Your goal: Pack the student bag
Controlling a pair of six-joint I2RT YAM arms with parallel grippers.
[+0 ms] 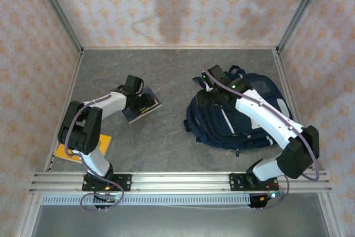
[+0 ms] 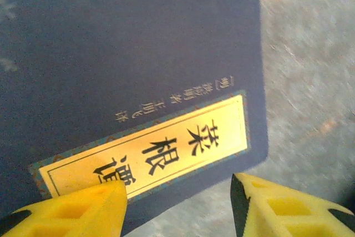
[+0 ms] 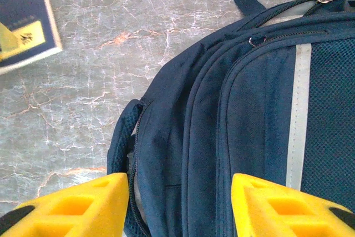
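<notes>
Grey marble-look table [image 1: 172, 70], centre-right: student bag [image 1: 252, 129] looks soft, floppy; prob. best grabbed by top strap. Right gripper [image 3: 178, 203] fingers parted, empty above it; left gripper [image 2: 177, 206] parted over navy book [image 2: 122, 48].

Both arms reach forward, left pincer [image 2: 177, 187] and right pincer [image 3: 178, 184] seemingly spread apart.

Navy blue all over student bag [image 3: 255, 115], with pale grey stripe [image 3: 299, 109] and darker mesh panel. Navy cover on book [image 2: 111, 54]; yellow label [image 2: 150, 154], black characters, teal patterned border. Grey marbled table [image 1: 166, 76], white and rusty veins. Yellow with black edges on left gripper [image 2: 177, 206] and right gripper [image 3: 180, 203]. Cream walls [image 1: 177, 4], repeating orange motif. Orange-yellow flat item [image 1: 72, 151].
</notes>
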